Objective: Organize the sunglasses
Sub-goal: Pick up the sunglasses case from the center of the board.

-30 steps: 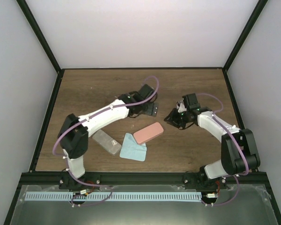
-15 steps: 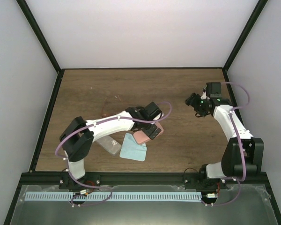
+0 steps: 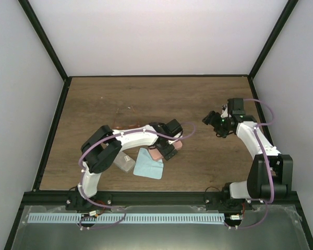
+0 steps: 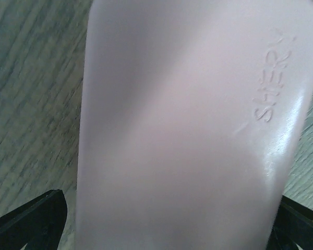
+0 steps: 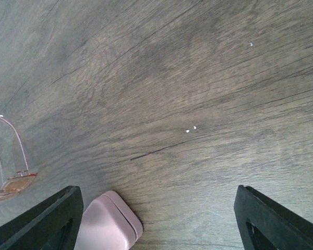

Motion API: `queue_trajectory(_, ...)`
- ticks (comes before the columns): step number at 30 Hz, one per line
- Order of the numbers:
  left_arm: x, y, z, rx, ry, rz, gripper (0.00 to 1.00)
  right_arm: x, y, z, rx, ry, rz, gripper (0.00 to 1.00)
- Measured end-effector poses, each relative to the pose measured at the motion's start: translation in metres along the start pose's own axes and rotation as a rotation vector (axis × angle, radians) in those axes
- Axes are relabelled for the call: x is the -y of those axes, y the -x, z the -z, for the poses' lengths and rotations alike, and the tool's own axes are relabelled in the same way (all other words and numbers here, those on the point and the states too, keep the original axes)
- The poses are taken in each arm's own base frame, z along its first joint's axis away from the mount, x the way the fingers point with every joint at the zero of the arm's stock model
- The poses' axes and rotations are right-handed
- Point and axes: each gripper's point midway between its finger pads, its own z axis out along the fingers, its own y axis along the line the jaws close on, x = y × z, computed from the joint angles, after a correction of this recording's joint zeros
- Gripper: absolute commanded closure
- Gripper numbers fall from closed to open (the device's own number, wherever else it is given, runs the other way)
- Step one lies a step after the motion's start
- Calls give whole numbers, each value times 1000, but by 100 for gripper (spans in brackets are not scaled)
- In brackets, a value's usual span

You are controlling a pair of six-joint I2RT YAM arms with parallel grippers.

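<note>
L gripper [image 3: 168,147] fingers spread wide astride pink case [image 4: 182,130], R gripper [image 5: 159,221] open above wood table [image 5: 208,78], orange-lens sunglasses [image 5: 15,183] flat on table nr case, not touching

You have one counter [image 3: 94,99] to look over. On it you can count two oblong cases: one pink case [image 4: 188,130] and one grey case [image 3: 125,163]. There is one light blue cloth [image 3: 147,165]. Of the sunglasses [image 5: 14,183], you can make out one pair, with orange lenses and a thin wire frame. You are working with two arms, one left arm [image 3: 135,138] and one right arm [image 3: 250,135]. That gives you two pincers, the left pincer [image 3: 167,149] and the right pincer [image 5: 156,224], each with two fingers.
</note>
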Motion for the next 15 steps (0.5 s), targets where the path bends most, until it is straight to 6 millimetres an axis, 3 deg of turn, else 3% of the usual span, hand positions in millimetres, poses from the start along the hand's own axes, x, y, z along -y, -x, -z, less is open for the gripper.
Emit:
queue_trajectory(4,-1,8,4,18,10,-1,18,-1,0,0,-3,5,4,18)
queue_trajectory(12,3,18,12,35,6,-9,24,0,0,1,-2,7,9,18)
queue_trajectory(15,10,30,20,53,1,-23,24,1,3,3,4,6,3,18)
